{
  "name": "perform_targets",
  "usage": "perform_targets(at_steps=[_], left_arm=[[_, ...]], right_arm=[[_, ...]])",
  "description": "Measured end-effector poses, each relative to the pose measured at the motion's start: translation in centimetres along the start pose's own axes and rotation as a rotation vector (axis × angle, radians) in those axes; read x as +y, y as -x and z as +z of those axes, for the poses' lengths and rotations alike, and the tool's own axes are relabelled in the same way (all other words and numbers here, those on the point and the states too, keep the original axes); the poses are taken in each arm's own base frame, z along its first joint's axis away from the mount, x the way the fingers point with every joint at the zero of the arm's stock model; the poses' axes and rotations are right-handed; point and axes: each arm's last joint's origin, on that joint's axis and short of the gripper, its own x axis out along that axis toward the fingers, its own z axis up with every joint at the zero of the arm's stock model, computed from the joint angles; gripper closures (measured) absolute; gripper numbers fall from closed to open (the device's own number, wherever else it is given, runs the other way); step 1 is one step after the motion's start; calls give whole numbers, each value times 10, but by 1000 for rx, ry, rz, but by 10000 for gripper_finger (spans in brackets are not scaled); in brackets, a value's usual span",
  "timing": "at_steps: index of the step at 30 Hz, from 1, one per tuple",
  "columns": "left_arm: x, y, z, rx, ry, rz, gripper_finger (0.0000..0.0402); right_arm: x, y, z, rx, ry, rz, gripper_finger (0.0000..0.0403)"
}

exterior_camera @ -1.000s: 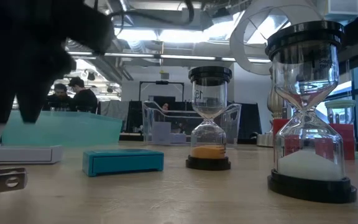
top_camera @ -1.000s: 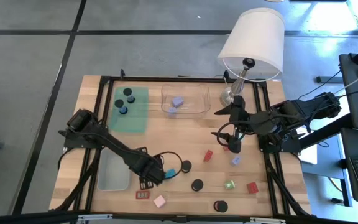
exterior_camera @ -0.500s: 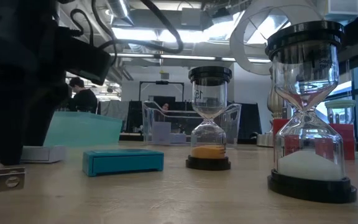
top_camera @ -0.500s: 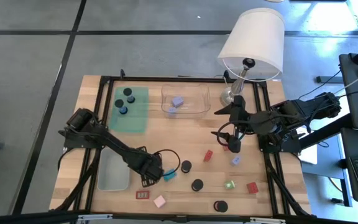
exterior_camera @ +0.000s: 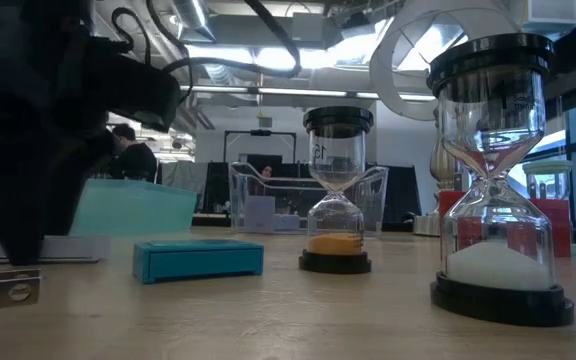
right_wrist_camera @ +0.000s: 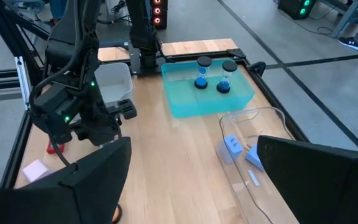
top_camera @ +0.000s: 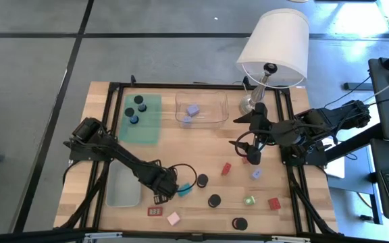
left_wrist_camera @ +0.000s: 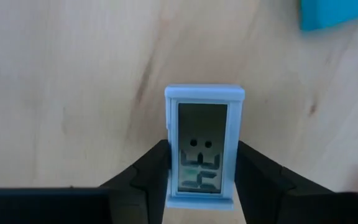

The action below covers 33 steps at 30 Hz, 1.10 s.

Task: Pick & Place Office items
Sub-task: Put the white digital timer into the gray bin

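Observation:
My left gripper (top_camera: 162,193) points down at the table's near left and is shut on a small pale-blue rectangle with a display (left_wrist_camera: 204,155), which lies flat on the wood. A teal block (top_camera: 184,190) lies just to its right, also visible in the low view (exterior_camera: 198,259). Black-capped hourglasses (top_camera: 201,180) (top_camera: 214,200) (top_camera: 239,223) stand on the near middle. Red (top_camera: 226,169) (top_camera: 274,203), lilac (top_camera: 256,174), green (top_camera: 250,200) and pink (top_camera: 173,218) little blocks and a red labelled rectangle (top_camera: 155,211) lie there too. My right gripper (top_camera: 252,152) hangs open above the table's right side. My left gripper pinches the pale-blue rectangle by its two long sides (left_wrist_camera: 168,168), near one short end, between its two fingers (left_wrist_camera: 148,180). The fingers come from above, pointing down, and lie across the piece. The rectangle lies flat on the table, display up.
A teal bin (top_camera: 155,128) with blue hourglasses sits far left. A clear tray (top_camera: 216,116) holding lilac blocks stands at the far middle and a grey tray (top_camera: 123,192) near left. A white-shaded lamp (top_camera: 273,47) stands far right. Bare wood lies mid-table.
My left gripper has come down toward the table over the pale-blue rectangle, and its fingers have closed in on the piece. The rectangle stays flat on the wood. The teal block beside it has not moved.

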Motion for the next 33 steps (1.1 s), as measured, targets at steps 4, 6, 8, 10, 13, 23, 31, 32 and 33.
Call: perform_targets(at_steps=[4, 6, 8, 10, 13, 23, 31, 32, 33], left_arm=[[1, 35, 14, -129, 34, -55, 259], [4, 55, 18, -198, 52, -48, 259], [9, 80, 22, -286, 72, -43, 259], [17, 108, 22, -367, 93, -25, 259], [31, 138, 11, -413, 119, 21, 258], [64, 179, -54, -101, 388, 57, 257], [49, 158, -83, 93, 542, 41, 257], [47, 152, -86, 109, 563, 34, 257], [45, 146, -89, 122, 585, 29, 257]], right_arm=[[0, 0, 0, 0, 4, 0, 52], [0, 0, 0, 0, 12, 0, 52], [0, 0, 0, 0, 20, -1, 52], [0, 0, 0, 0, 23, 0, 52], [0, 0, 0, 0, 22, -1, 52], [0, 0, 0, 0, -5, -1, 52], [-1, 0, 0, -12, 35, -44, 52], [-2, 0, 0, -14, 45, -54, 52], [-2, 0, 0, -16, 52, -63, 52]])
